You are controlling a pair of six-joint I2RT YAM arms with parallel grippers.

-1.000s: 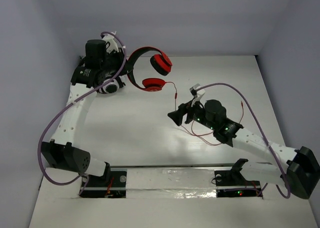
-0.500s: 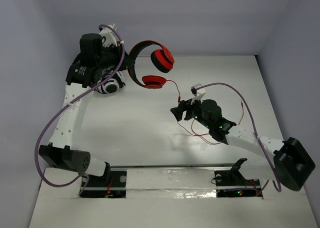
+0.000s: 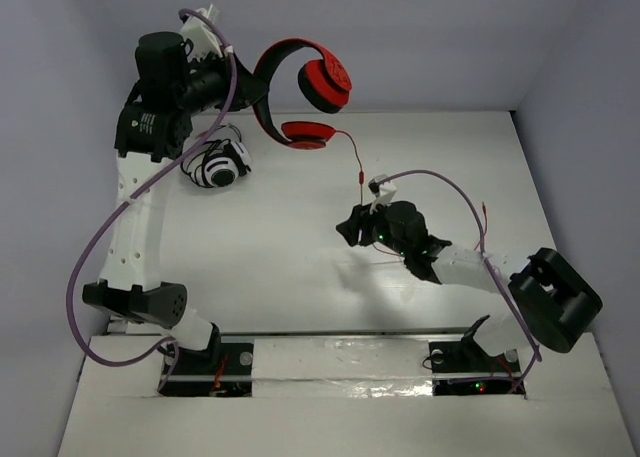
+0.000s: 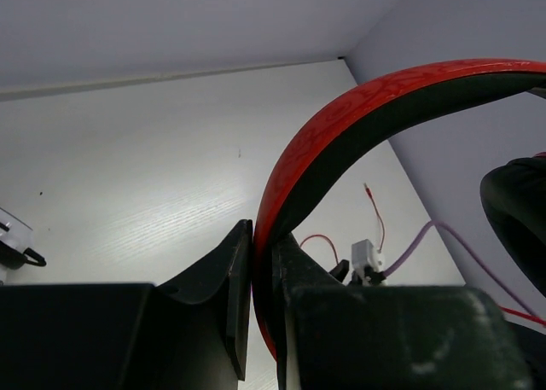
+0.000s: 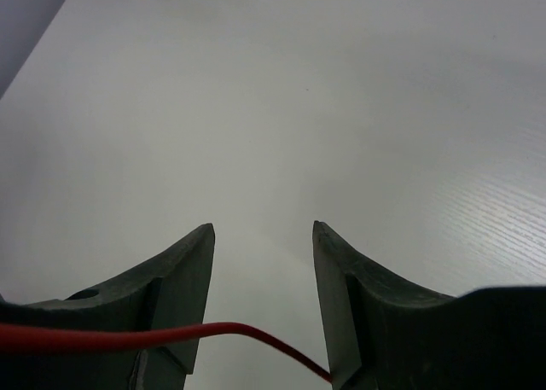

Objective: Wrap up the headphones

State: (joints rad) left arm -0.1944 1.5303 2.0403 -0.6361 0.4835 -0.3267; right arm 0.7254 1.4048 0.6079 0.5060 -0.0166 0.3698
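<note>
Top external: left end effector (image 4: 261, 236) clamped on the headband (image 4: 358, 108), holding the headphones (image 3: 325, 84) above the tabletop's (image 3: 280, 267) far side, just left of the middle, likely so the cable (image 3: 357, 162) hangs free; right end effector (image 5: 263, 232) gapes, cable crossing unpinched.

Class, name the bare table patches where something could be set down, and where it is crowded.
Free: the broad stretch of table between the left arm, the white and black headphones and the right gripper. Crowded: around the right arm, where the red cable lies.
</note>
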